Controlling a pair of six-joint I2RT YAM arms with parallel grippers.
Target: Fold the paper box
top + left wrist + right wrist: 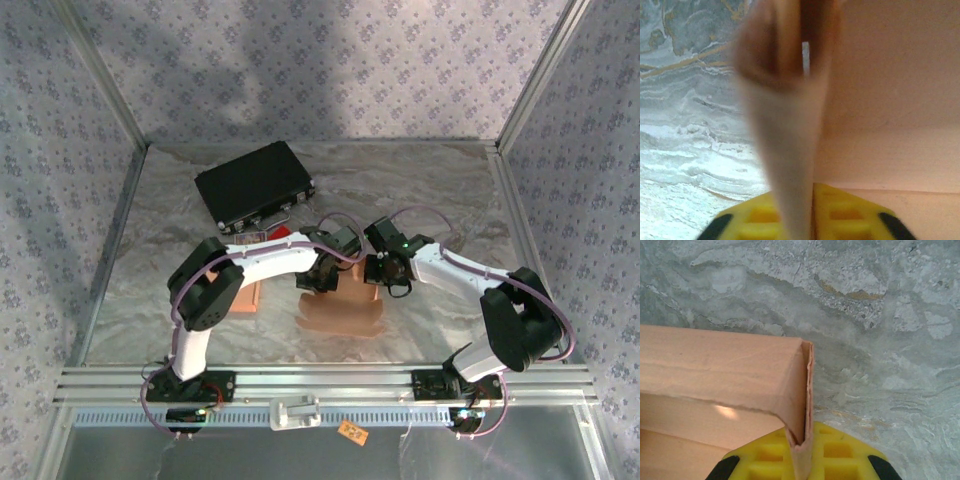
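The paper box (340, 312) is tan cardboard, lying partly flat at the middle of the table between both arms. My left gripper (322, 280) is at its far left edge. In the left wrist view the yellow fingers (850, 215) pinch a raised, blurred flap of the box (785, 150), with a flat panel to the right. My right gripper (378, 272) is at the far right edge. It is shut (802, 460) on a doubled-over wall of the box (720, 360), which stands upright from the marble surface.
A black case (255, 186) lies at the back left. A second tan cardboard piece (245, 292) rests beside the left arm, and something red (280, 233) shows behind it. Metal frame rails (320, 380) border the near edge.
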